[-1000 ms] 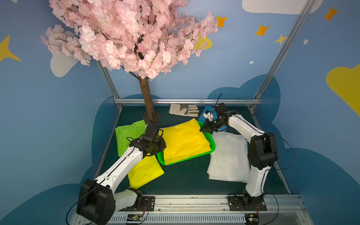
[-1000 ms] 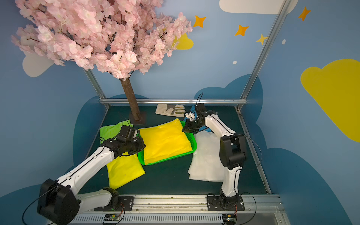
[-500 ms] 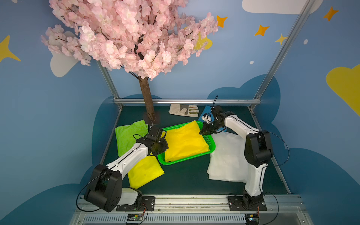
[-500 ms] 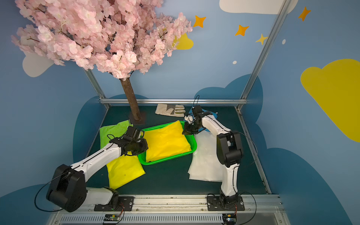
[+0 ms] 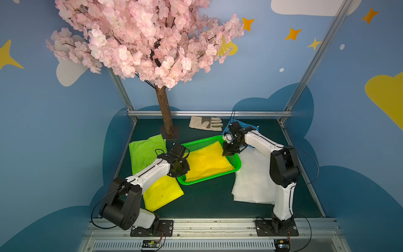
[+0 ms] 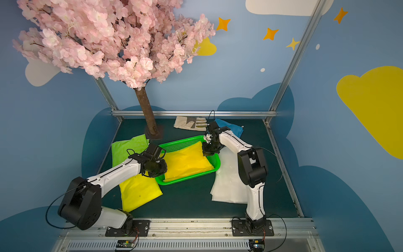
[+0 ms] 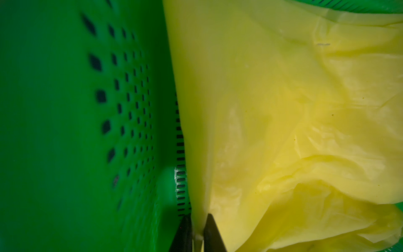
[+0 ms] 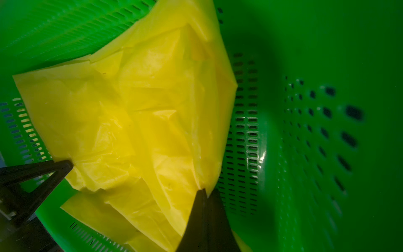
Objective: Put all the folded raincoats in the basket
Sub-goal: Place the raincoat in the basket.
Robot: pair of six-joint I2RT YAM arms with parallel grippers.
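The folded yellow raincoat (image 5: 207,161) (image 6: 185,162) lies inside the green mesh basket (image 5: 200,144) (image 6: 181,145) at mid-table in both top views. My left gripper (image 5: 185,172) (image 6: 162,172) is down at the basket's left end. In the left wrist view, the left gripper (image 7: 198,220) has its fingers slightly parted, and the raincoat's (image 7: 272,109) edge still runs between them, beside the basket wall (image 7: 65,109). My right gripper (image 5: 226,152) (image 6: 205,153) is at the far right corner. The right wrist view shows this gripper (image 8: 206,192) shut on a raincoat (image 8: 130,120) corner.
A light green folded sheet (image 5: 146,150) and another yellow one (image 5: 161,194) lie under my left arm. A white sheet (image 5: 253,179) lies right of the basket and a blue cloth (image 6: 231,128) lies behind my right arm. A glove (image 5: 205,126) and the tree trunk (image 5: 165,117) stand at the back.
The raincoat has come down from over the basket and settled inside it. Both grippers sank with it. The left jaws have parted a little.
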